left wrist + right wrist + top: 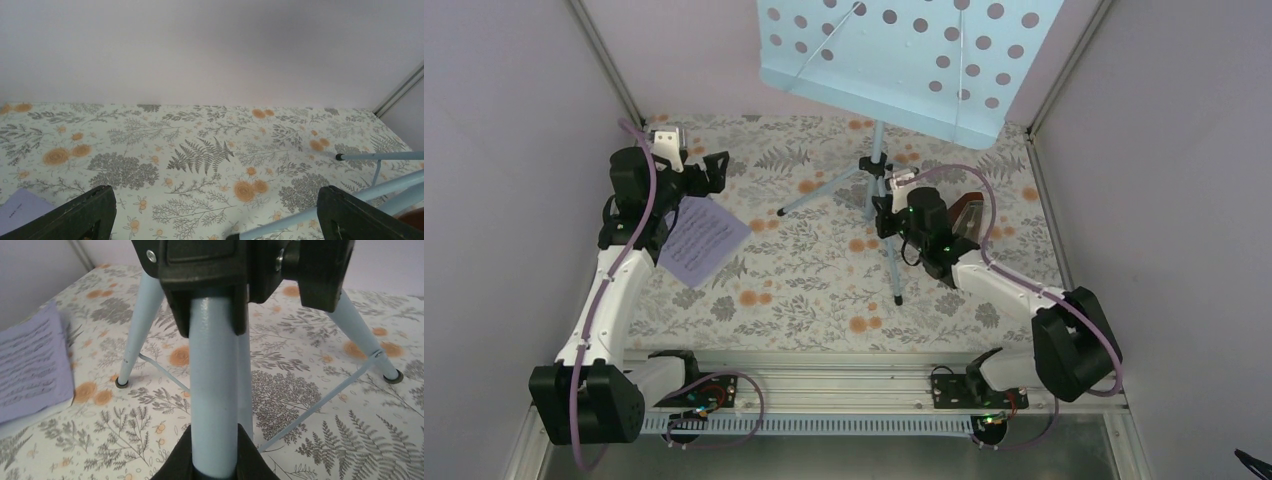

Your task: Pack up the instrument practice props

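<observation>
Music stand: a light-blue tripod is seen upright at the far middle of the desk, with its feet planted on the floral surface.
Plate: the hole-dotted plate is carried at the top of the stand, tilted, and fills the upper part of the overhead view.
Pole: the central pole is shown behind the front leg in the right wrist view, running down from a black collar where the legs branch off.
Right end effector: it is closed on the front leg below the collar, one finger pressed to either side of the tube.
Metronome: a small brown body is seen just right of the pole, largely hidden behind the right wrist, so its stance cannot be told.
Sheet music: a lilac printed page is laid flat on the desk left of the stand, well apart from its legs and partly covered by the left arm.
Left end effector: it is spread wide with nothing between the fingers, held above the desk near the far-left corner and pointed toward the stand.
</observation>
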Controlling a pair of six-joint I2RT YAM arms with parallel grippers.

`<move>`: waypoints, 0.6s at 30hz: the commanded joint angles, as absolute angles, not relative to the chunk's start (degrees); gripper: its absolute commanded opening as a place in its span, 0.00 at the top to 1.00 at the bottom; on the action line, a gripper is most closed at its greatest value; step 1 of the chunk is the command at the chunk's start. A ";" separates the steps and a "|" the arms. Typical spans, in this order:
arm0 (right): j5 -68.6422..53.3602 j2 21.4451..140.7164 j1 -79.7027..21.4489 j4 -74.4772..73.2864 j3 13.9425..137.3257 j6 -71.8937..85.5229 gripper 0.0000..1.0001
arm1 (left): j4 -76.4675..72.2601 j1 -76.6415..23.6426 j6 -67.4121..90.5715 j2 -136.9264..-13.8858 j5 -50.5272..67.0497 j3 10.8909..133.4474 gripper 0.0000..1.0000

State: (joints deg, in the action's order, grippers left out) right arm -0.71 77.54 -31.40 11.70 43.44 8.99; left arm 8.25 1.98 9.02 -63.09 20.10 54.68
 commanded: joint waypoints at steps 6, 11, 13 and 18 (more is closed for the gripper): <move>15.24 79.66 -40.39 15.63 45.51 26.64 0.96 | 7.30 1.84 8.56 -62.18 18.95 54.06 0.00; 18.08 83.30 -45.42 17.84 47.20 33.63 0.96 | 7.65 1.84 8.44 -62.45 18.63 54.25 0.00; 18.04 84.80 -47.26 18.77 48.13 35.31 0.96 | 7.88 1.85 8.36 -62.61 18.58 54.29 0.00; 16.24 86.02 -48.94 19.47 48.89 38.53 0.87 | 8.15 1.85 8.27 -62.55 18.29 54.32 0.00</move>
State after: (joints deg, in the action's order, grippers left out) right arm 16.75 84.97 -47.42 16.69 47.44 28.47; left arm 8.45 1.98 9.02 -63.00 18.98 54.46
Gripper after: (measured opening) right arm 0.094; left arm 0.999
